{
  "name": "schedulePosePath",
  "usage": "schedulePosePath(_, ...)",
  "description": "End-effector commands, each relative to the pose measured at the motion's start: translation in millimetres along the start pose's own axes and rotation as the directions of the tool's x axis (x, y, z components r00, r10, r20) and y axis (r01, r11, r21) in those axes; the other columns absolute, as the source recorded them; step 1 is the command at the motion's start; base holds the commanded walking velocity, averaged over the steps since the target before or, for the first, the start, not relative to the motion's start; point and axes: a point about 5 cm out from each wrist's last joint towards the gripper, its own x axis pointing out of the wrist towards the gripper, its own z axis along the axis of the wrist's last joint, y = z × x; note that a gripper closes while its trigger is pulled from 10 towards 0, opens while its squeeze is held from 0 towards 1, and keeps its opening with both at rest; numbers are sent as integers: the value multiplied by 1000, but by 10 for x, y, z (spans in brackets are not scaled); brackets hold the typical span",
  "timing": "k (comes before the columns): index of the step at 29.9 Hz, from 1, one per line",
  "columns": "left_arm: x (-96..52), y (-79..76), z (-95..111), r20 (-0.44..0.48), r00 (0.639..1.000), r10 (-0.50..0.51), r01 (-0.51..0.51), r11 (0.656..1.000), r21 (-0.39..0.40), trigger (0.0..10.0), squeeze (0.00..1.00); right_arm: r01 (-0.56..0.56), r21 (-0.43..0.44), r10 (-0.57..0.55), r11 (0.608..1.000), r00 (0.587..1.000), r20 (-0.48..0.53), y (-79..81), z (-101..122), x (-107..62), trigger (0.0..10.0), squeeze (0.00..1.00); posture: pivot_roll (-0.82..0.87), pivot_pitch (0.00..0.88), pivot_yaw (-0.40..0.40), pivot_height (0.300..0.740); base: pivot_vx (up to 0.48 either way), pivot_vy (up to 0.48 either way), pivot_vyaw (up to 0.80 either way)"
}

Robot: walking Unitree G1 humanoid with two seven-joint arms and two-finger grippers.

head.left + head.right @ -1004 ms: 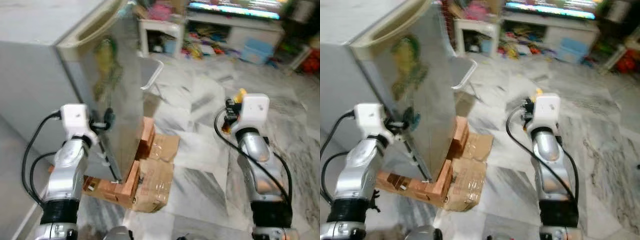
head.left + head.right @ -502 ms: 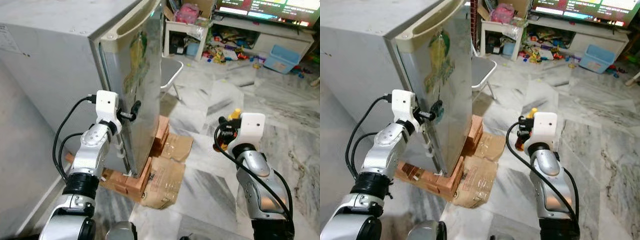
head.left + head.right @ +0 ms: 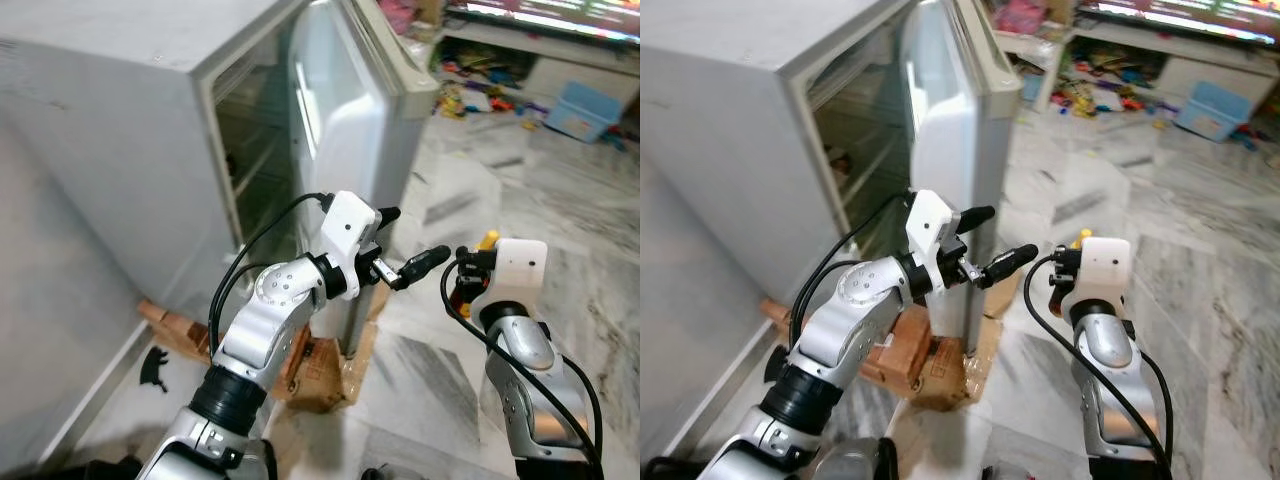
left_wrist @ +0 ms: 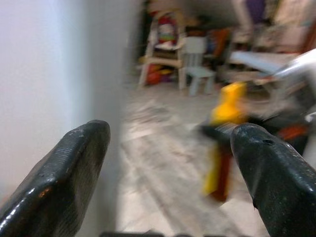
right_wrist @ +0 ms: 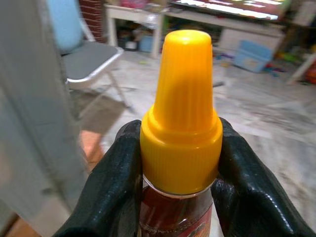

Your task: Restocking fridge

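The grey fridge [image 3: 120, 130] stands with its door [image 3: 345, 100] swung wide, showing the white inner liner and dim shelves [image 3: 255, 150]. My left gripper [image 3: 402, 240] is open just past the door's free edge, and the door face lies beside one finger [image 4: 59, 182]. My right gripper [image 5: 180, 197] is shut on a sauce bottle [image 5: 181, 108] with a yellow cap and dark red contents. It holds the bottle upright to the right of the door, where the cap [image 3: 487, 240] peeks over the wrist housing.
Bricks and flattened cardboard [image 3: 320, 360] prop up the fridge base. A folding chair [image 5: 89, 57] stands behind the door. At the back are a TV stand, scattered toys and a blue bin [image 3: 585, 100]. Marble floor lies open to the right.
The fridge door has swung from nearly shut to wide open. My left gripper moved right with the door's edge. The right gripper still holds the bottle. The camera has shifted.
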Motion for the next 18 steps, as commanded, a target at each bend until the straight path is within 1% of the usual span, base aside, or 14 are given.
schedulePosePath(1, -103, 143, -37, -7, 996, 88, -88, 996, 12, 10000, 0, 23, -5, -23, 1000, 999, 50, -28, 129, -21, 10000, 0, 2, 0, -26, 740, 0, 0, -800)
schedulePosePath(4, -165, 216, -35, 2, 991, 133, -133, 991, 18, 10000, 0, 24, -13, -23, 1000, 998, 53, -28, 131, -8, 10000, 0, 6, 0, -27, 740, 0, 0, -800)
schedulePosePath(7, -195, 250, -14, 20, 986, 163, -164, 986, 14, 10000, 0, 17, -10, -17, 1000, 998, 59, 1, 145, 14, 10000, 0, 12, 0, -29, 740, 324, -85, -669)
schedulePosePath(12, -208, 244, -1, 42, 981, 187, -188, 982, 17, 10000, 0, 0, -14, 1, 1000, 998, 69, 62, 169, 43, 10000, 0, 18, 0, -35, 740, 380, -288, 0)
schedulePosePath(18, -199, 222, -13, 42, 976, 212, -213, 977, 22, 10000, 0, -9, -13, 10, 1000, 997, 79, 91, 197, 78, 10000, 0, 18, 0, -35, 740, 358, -314, 0)
